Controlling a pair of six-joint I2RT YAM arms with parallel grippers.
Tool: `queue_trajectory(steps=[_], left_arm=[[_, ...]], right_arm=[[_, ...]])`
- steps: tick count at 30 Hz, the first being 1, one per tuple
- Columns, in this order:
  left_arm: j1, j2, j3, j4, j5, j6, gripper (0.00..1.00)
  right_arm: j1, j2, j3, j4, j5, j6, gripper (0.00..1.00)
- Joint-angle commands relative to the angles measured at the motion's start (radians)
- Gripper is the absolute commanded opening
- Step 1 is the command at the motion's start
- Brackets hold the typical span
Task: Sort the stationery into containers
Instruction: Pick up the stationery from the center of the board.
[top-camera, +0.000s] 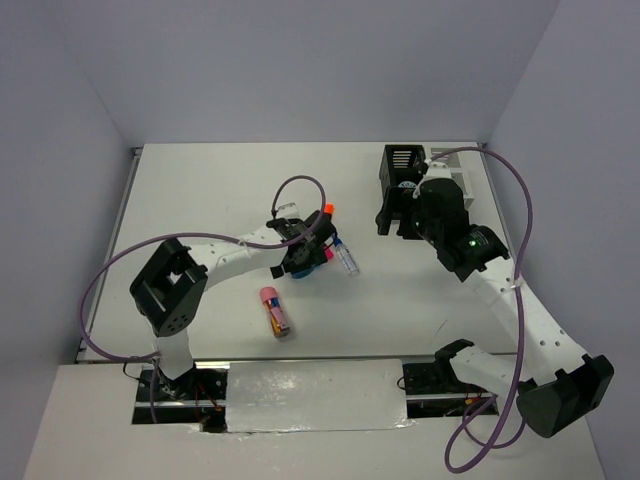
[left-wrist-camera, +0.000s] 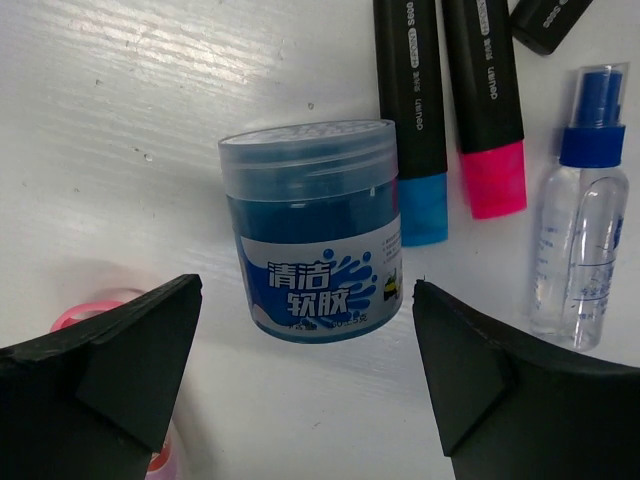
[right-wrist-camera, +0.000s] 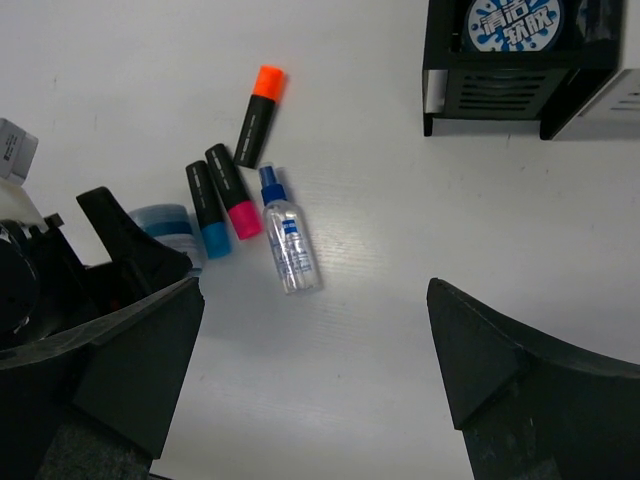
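Left gripper (left-wrist-camera: 306, 288) closest to the lens: both black fingers spread to full width and holding nothing. A blue jar (left-wrist-camera: 312, 245) with a clear lid sits on the white table (left-wrist-camera: 130, 110) in the space between them, with bare table showing on each side. Just past the jar a blue-tipped marker (left-wrist-camera: 412, 120) and a pink-tipped marker (left-wrist-camera: 485, 110) lie side by side, a small gap between them. A clear spray bottle (left-wrist-camera: 585, 240) with a blue cap lies beside the pink one. An orange-tipped marker (right-wrist-camera: 258, 118) lies a little farther out, near the same cluster. A pink-capped tube (top-camera: 275, 310) lies alone on the near side of the left gripper, apart from the group. Right gripper (right-wrist-camera: 315, 290) hangs over bare table, jaws wide apart and empty. It is near the black box (right-wrist-camera: 505, 75) at the far right of the table. A second blue jar (right-wrist-camera: 512, 22) sits inside that box, label up. The white box (right-wrist-camera: 615, 100) adjoins it, mostly out of frame, so its contents cannot be made out.
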Motion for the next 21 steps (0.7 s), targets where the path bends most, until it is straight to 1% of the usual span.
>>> queue_trajectory(steps=[1, 5, 11, 12, 14, 15, 16, 17, 18, 20, 21], left_arm=[[-0.002, 0.001, 0.047, -0.018, -0.061, -0.017, 0.99], [0.007, 0.040, 0.059, -0.016, -0.050, -0.008, 0.96], [0.010, 0.063, 0.030, 0.017, -0.036, -0.008, 0.93], [0.010, 0.068, 0.032, 0.017, -0.033, -0.007, 0.92], [0.013, 0.080, 0.033, 0.019, -0.029, -0.002, 0.86], [0.015, 0.082, 0.029, 0.020, -0.026, -0.002, 0.80], [0.018, 0.080, 0.026, 0.023, -0.021, 0.000, 0.70], [0.020, 0.073, 0.022, 0.028, -0.021, 0.000, 0.59], [0.020, 0.067, 0.015, 0.027, -0.027, -0.005, 0.43], [0.026, 0.041, 0.004, 0.028, -0.036, -0.005, 0.37], [0.030, 0.031, 0.002, 0.028, -0.036, -0.005, 0.30]], right_arm=[[-0.004, -0.002, -0.014, 0.039, -0.042, -0.023, 1.00], [-0.002, -0.008, -0.028, 0.058, -0.056, -0.023, 1.00], [-0.002, -0.008, -0.024, 0.052, -0.052, -0.032, 1.00], [-0.001, -0.009, -0.025, 0.052, -0.052, -0.032, 1.00], [-0.002, -0.014, -0.027, 0.055, -0.053, -0.032, 1.00], [-0.002, -0.017, -0.028, 0.055, -0.053, -0.034, 1.00], [-0.001, -0.018, -0.030, 0.056, -0.053, -0.034, 1.00], [-0.002, -0.020, -0.030, 0.056, -0.049, -0.034, 1.00], [-0.002, -0.023, -0.031, 0.056, -0.047, -0.036, 1.00], [-0.002, -0.023, -0.031, 0.056, -0.047, -0.039, 1.00], [-0.002, -0.022, -0.030, 0.056, -0.045, -0.039, 1.00]])
